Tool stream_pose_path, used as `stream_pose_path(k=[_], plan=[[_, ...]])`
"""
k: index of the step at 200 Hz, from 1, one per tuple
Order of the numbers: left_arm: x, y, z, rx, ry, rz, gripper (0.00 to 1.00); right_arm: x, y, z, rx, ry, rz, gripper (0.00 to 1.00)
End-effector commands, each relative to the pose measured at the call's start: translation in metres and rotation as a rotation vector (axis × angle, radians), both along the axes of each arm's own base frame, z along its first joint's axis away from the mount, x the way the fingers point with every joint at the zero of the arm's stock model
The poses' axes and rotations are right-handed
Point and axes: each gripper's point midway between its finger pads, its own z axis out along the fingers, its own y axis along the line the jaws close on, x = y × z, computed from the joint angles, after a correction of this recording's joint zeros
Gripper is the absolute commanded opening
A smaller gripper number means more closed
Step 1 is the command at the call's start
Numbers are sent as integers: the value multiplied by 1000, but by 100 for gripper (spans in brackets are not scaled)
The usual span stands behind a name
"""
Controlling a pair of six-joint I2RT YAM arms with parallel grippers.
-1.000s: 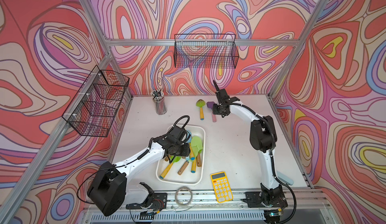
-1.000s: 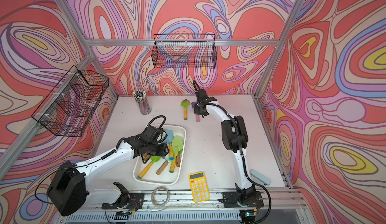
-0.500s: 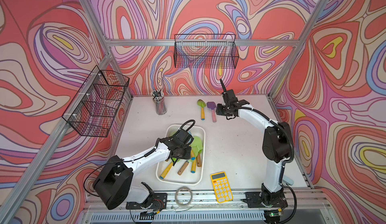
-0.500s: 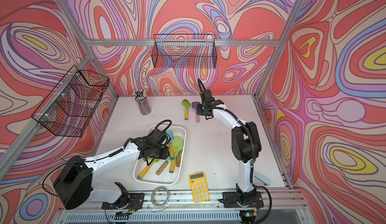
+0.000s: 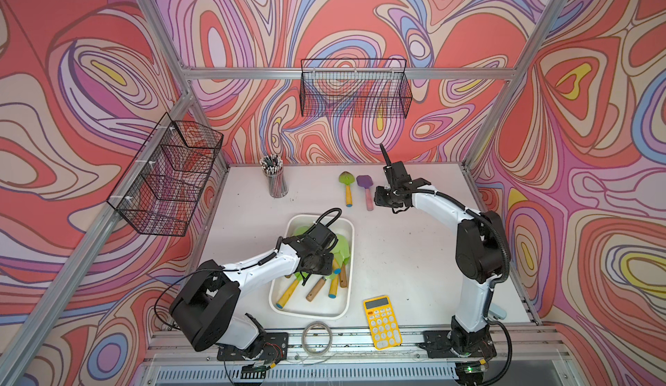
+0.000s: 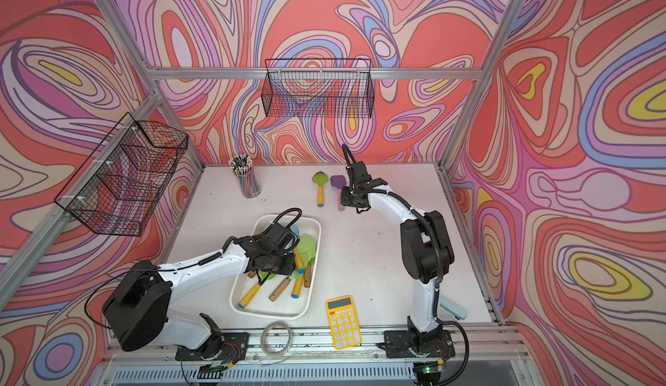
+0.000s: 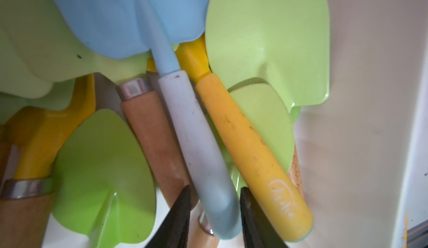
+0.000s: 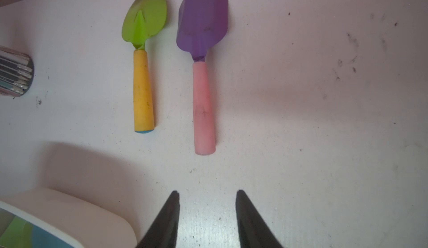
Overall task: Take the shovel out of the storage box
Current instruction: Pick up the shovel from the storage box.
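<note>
Straddling the blue shovel, plain only wrist-side, sits left gripper, clamp unclear; right gripper gapes empty.

- Left arm: stretched low and forward from its base, wrist turned downward.
- Left gripper: jaws partly apart, one finger on either side of a pale blue shovel handle; firm contact not confirmed.
- Right arm: upright from base, elbow raised, forearm reaching rearward.
- Right gripper: jaws apart, nothing between them.
</note>
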Motion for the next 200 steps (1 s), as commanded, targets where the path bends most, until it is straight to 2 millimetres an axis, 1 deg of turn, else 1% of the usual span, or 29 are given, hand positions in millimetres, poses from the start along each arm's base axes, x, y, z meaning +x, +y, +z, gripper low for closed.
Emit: stream_pose_path(k=[1,50,80,102,115,128,142,160,171,200], plan=[[-5,4,-13,45,40,22,40,-1,1,13,26,-31,1,42],[-13,8,-21,70,64,26,39,-5,1,9,31,-27,-2,42],[-10,8,-25,92,65,30,44,-7,2,7,38,-22,1,42],[-9,8,-29,103,73,30,44,-8,0,8,34,-25,-4,42],[-8,8,-28,102,70,29,44,-9,-1,10,30,-29,-3,42],[-8,8,-26,99,61,30,41,-10,-3,10,24,-31,-6,42],[-7,9,-23,100,54,32,35,-11,-3,11,24,-33,-5,42],[-7,11,-19,104,45,32,22,-11,-2,13,29,-36,-2,42],[-6,12,-15,102,33,33,16,-11,-2,14,30,-36,-1,42],[-3,17,4,102,-9,40,9,-13,-1,22,44,-48,5,42]])
